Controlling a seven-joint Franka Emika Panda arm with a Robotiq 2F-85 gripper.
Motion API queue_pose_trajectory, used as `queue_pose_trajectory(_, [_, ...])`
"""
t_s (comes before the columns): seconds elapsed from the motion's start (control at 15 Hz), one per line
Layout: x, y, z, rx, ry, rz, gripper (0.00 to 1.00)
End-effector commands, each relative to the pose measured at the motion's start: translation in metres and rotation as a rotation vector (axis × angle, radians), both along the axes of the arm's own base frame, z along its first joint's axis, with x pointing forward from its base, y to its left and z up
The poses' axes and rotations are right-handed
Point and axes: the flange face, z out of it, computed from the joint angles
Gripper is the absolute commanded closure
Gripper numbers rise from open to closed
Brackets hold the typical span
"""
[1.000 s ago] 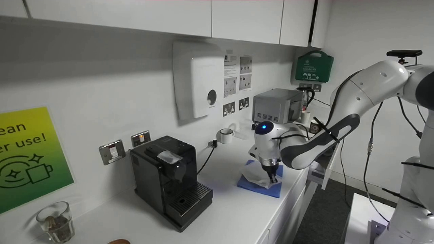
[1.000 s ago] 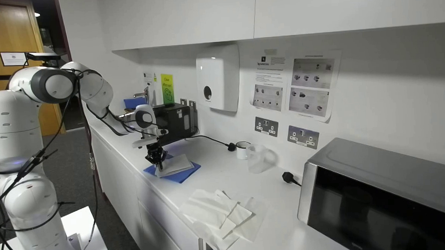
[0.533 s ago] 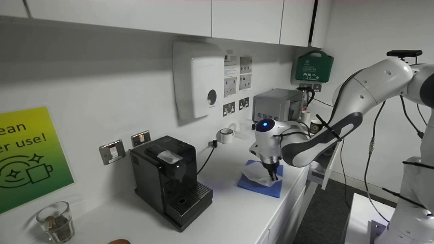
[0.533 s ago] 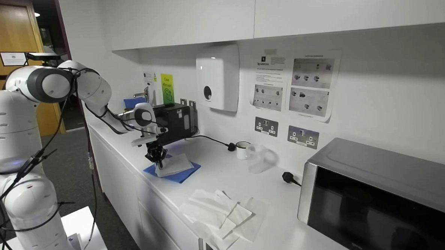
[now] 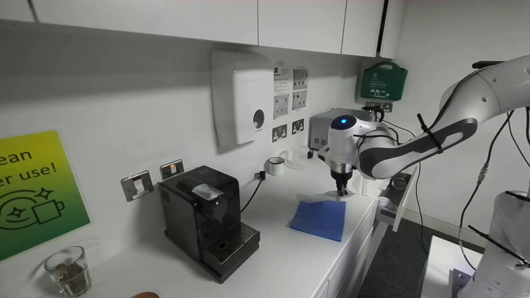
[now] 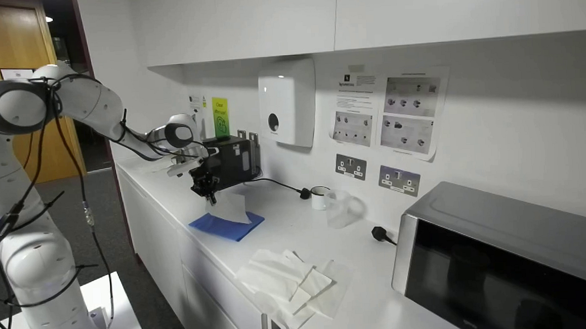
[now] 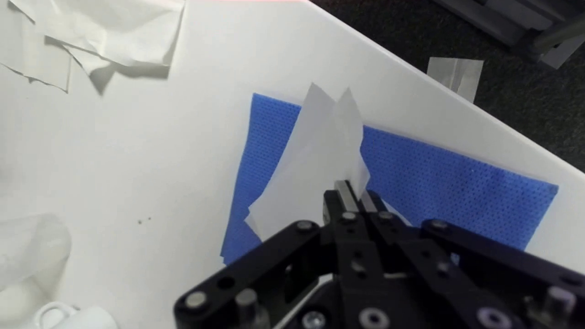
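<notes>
Gripping a white paper towel (image 7: 311, 160) in the pincer (image 7: 353, 194), closed all the way, with nothing but a thin fold of the paper caught between the fingertips. Carried at the end of a white arm (image 5: 476, 103) and pointing downward above a blue cloth (image 5: 319, 221), laid flat on a white tabletop (image 6: 285, 224) close to its front edge. Letting the towel hang creased from the pinch, over part of the cloth in the wrist view, with two pointed corners turned towards that front edge. Reaching down, in an exterior view, with the towel's lower border to about the level of the cloth; cannot tell whether touching it there. Flanked on one side, farther along the tabletop, by a loose, overlapping heap of white papers (image 6: 280, 274) near a pulled-out drawer (image 5: 405, 198), then by a silver microwave (image 6: 498, 220). Flanked on the other side, well apart from the cloth, by a black coffee machine (image 5: 186, 215), and beyond that by a glass tumbler (image 5: 74, 256) holding brownish contents (image 5: 68, 275). Backed by a wall (image 5: 136, 103) bearing a white dispenser (image 5: 250, 99), printed notices (image 6: 413, 97) and a yellow-green poster (image 5: 29, 190). With a black plug (image 6: 304, 193), a dark-rimmed white mug (image 5: 276, 169) and a translucent container (image 6: 335, 212) set in a row near the foot of that wall.
</notes>
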Motion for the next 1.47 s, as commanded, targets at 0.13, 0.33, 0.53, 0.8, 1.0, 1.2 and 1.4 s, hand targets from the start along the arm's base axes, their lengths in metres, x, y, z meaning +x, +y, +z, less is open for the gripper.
queue_pose_trajectory(0.13, [-0.016, -0.052, 0.034, 0.054, -0.047, -0.102, 1.0])
queue_pose_trajectory(0.33, [-0.018, -0.079, 0.04, 0.107, -0.059, -0.178, 1.0])
queue_pose_trajectory(0.53, [-0.021, -0.108, 0.044, 0.166, -0.068, -0.263, 1.0])
queue_pose_trajectory(0.8, [-0.028, -0.145, 0.049, 0.237, -0.08, -0.363, 1.0])
queue_pose_trajectory(1.0, [-0.033, -0.165, 0.052, 0.271, -0.088, -0.422, 1.0])
queue_pose_trajectory(1.2, [-0.036, -0.179, 0.057, 0.301, -0.105, -0.481, 1.0])
queue_pose_trajectory(1.4, [-0.041, -0.19, 0.066, 0.281, -0.131, -0.536, 1.0])
